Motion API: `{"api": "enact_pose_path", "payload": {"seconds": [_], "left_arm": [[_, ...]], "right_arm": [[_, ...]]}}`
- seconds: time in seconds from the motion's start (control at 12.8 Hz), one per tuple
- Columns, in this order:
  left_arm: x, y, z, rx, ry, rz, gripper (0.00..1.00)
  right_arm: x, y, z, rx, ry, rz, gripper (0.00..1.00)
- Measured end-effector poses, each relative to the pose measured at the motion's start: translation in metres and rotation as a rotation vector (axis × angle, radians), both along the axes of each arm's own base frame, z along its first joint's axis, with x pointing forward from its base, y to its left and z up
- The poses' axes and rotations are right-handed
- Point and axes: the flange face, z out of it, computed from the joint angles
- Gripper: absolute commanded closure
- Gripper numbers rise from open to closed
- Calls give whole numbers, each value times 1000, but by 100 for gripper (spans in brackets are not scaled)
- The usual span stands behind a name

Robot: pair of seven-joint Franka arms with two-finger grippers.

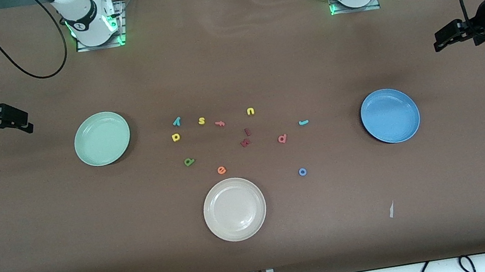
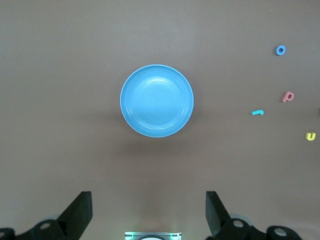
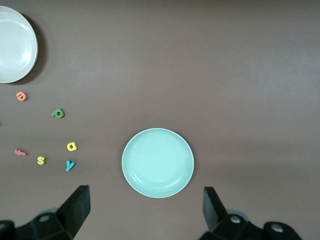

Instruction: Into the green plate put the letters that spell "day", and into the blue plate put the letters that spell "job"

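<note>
The green plate (image 1: 102, 139) (image 3: 157, 162) lies empty toward the right arm's end, the blue plate (image 1: 390, 115) (image 2: 156, 100) empty toward the left arm's end. Between them lie the yellow "a" (image 1: 175, 137) (image 3: 72, 146), green "d" (image 1: 189, 161) (image 3: 58, 113), teal "y" (image 1: 177, 121) (image 3: 70, 165), teal "j" (image 1: 303, 122) (image 2: 257, 112), blue "o" (image 1: 302, 172) (image 2: 281, 50) and coral "b" (image 1: 282, 138) (image 2: 288, 96). My right gripper (image 1: 24, 121) (image 3: 146, 207) hangs open and empty beside the green plate. My left gripper (image 1: 439, 43) (image 2: 148, 210) hangs open and empty beside the blue plate.
A cream-white plate (image 1: 234, 209) sits nearest the front camera. Among the letters lie a yellow "s" (image 1: 201, 121), salmon "f" (image 1: 219, 123), yellow "u" (image 1: 250, 111), orange "e" (image 1: 221, 170) and two dark red letters (image 1: 245, 143). A paper scrap (image 1: 391, 209) lies near the front edge.
</note>
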Motion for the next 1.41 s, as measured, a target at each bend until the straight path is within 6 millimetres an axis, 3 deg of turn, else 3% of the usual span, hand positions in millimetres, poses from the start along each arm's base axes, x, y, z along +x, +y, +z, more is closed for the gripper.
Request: {"api": "enact_pose_path", "payload": {"seconds": [0.23, 0.55, 1.41], "left_arm": [[0, 0, 0, 0, 1, 0, 0], [0, 0, -1, 0, 2, 0, 0], [0, 0, -1, 0, 2, 0, 0]], "right_arm": [[-5, 2, 14, -29, 24, 15, 0], [-4, 11, 15, -48, 25, 35, 0], [-3, 9, 13, -48, 30, 32, 0]]}}
